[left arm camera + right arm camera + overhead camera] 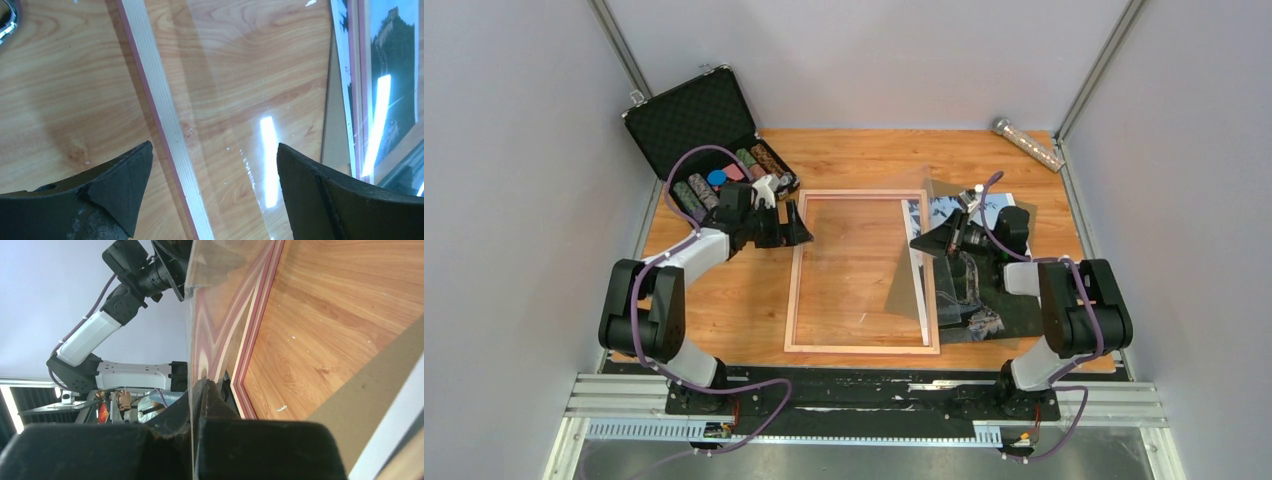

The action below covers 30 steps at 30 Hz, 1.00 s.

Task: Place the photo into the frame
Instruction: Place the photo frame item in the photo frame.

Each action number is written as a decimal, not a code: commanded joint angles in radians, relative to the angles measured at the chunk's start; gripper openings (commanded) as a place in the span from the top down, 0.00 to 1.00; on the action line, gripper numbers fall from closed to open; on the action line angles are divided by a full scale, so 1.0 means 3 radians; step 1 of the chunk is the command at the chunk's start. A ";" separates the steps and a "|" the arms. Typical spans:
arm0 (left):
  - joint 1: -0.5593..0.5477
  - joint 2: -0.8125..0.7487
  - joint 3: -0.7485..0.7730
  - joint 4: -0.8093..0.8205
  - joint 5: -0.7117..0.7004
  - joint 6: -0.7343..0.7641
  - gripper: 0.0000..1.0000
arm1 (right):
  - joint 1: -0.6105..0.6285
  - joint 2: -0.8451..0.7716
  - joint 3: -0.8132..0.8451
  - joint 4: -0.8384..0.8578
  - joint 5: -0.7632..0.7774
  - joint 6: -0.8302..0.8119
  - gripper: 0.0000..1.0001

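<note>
Photo (pixel 944 212) lies flat on the right in the top view, partly under the frame's right rail. Its long side goes near to far, same as the frame's. The right arm sits over it, so we see only bits. The right gripper (pixel 921 244) is much nearer to it than the left gripper (pixel 796 222), which is by the frame's left rail. A clear pane (pixel 912 215) tips up over the right rail.

Left wrist view: the left gripper (pixel 214 147) is wide open w/ nothing in it. A frame (pixel 160 100) rail runs under the gap. The photo (pixel 392 65) is far right, cut off.

Right wrist view: the right gripper (pixel 199 390) is pinched tight on the clear pane (pixel 210 285) edge. We think it must let go before it can take the photo. Only the photo's edge shows here.
</note>
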 commanded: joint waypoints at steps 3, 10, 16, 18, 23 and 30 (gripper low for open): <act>0.0076 -0.0122 0.0251 -0.0162 0.0204 0.0411 0.00 | 0.0301 0.0008 0.0053 0.0368 0.0307 0.0148 1.00; 0.0153 -0.0218 0.0236 -0.0154 0.0130 0.0522 0.00 | 0.0395 0.0108 0.0020 0.0546 0.0380 0.0150 1.00; 0.0167 -0.0367 0.0179 -0.0111 0.0054 0.0576 0.00 | 0.0450 0.0287 0.0020 0.0771 0.0397 0.0260 1.00; 0.0172 -0.0415 0.0145 -0.0088 0.0024 0.0597 0.00 | 0.0467 0.0335 0.0018 0.0829 0.0424 0.0285 1.00; 0.0177 -0.0462 0.0096 -0.0073 -0.0008 0.0624 0.00 | 0.0532 0.0395 -0.0001 0.0850 0.0535 0.0255 1.00; 0.0178 -0.0507 0.0023 0.0019 -0.0009 0.0615 0.00 | 0.0539 0.0241 -0.0107 0.0564 0.0741 -0.0011 1.00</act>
